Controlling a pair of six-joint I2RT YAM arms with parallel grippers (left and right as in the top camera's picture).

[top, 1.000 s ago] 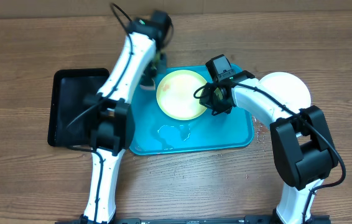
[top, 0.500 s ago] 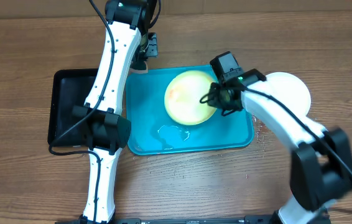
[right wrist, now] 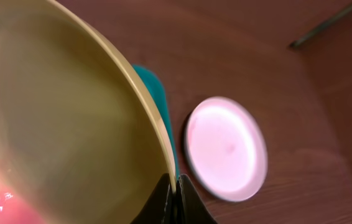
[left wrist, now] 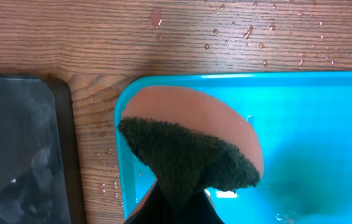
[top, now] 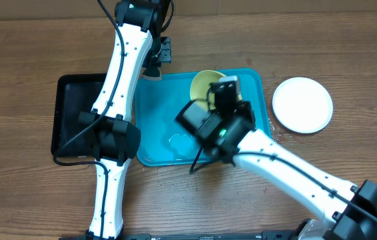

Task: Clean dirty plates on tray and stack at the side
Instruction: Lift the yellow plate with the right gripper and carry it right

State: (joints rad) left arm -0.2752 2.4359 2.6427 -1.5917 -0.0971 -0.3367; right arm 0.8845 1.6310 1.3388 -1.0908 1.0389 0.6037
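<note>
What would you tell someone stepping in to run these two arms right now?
Left fingers: shut on the sponge, over the tray corner.
Right fingers: shut on the yellow-green plate rim, plate tilted above the tray.
Done: white plate sits on the table beside the tray, looking clean.
To do: check a pinkish patch on the held plate, then stack it on the white one.

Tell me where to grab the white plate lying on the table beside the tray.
Pinch the white plate at its rim, coming in low from the side facing away from the turquoise tray. It lies flat on the wooden table, so probably only the thin edge offers a hold.
</note>
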